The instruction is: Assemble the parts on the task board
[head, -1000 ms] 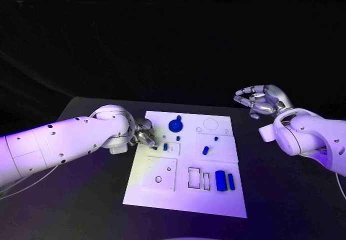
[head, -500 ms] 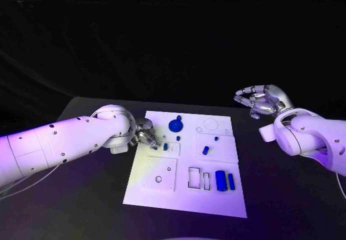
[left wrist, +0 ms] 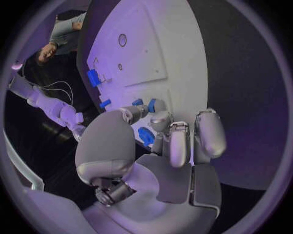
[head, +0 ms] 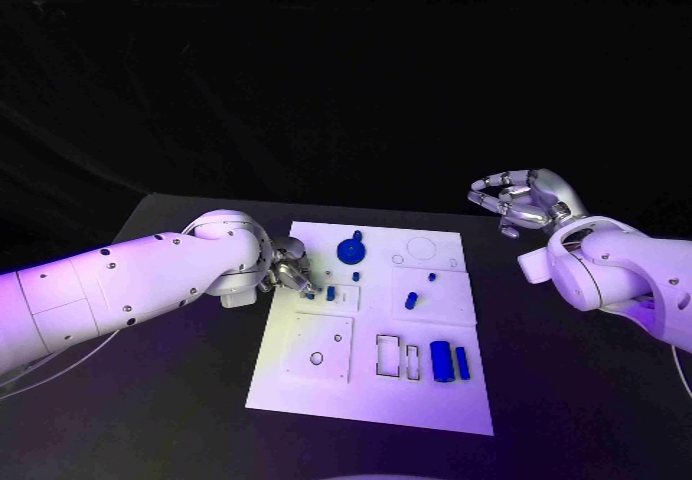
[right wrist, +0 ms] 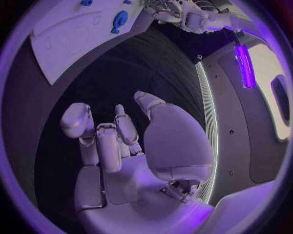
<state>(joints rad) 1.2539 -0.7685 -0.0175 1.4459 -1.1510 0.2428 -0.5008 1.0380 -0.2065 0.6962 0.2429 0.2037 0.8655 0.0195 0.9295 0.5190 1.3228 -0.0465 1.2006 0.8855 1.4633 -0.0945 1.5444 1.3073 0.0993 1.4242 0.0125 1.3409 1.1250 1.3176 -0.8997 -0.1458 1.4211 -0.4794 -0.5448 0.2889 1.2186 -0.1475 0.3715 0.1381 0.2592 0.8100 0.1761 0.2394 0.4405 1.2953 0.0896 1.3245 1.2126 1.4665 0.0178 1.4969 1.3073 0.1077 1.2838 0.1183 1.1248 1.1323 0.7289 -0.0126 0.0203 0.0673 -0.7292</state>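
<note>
The white task board [head: 310,385] lies mid-table. My left hand [head: 289,272] hangs over its left edge with fingers [left wrist: 171,141] curled down around a small blue part [left wrist: 146,136]. Whether they grip it is unclear. A second small blue part [head: 330,293] lies just past the fingertips. A round blue part [head: 352,248] stands near the board's far edge, a short blue peg [head: 411,299] sits mid-board, and two blue blocks [head: 449,361] lie near the front right. My right hand [head: 522,200] is raised off the board's far right corner, fingers apart, holding nothing.
The black table [head: 159,400] surrounds the board on all sides. Empty cut-outs [head: 389,356] sit beside the blue blocks, and a square plate with small holes [head: 323,345] takes the board's front left. The board [right wrist: 67,34] and my left hand [right wrist: 177,12] appear beyond my right hand [right wrist: 122,146].
My left hand's fingers have shifted very slightly over the board's left edge. The right hand and the parts have not moved.
</note>
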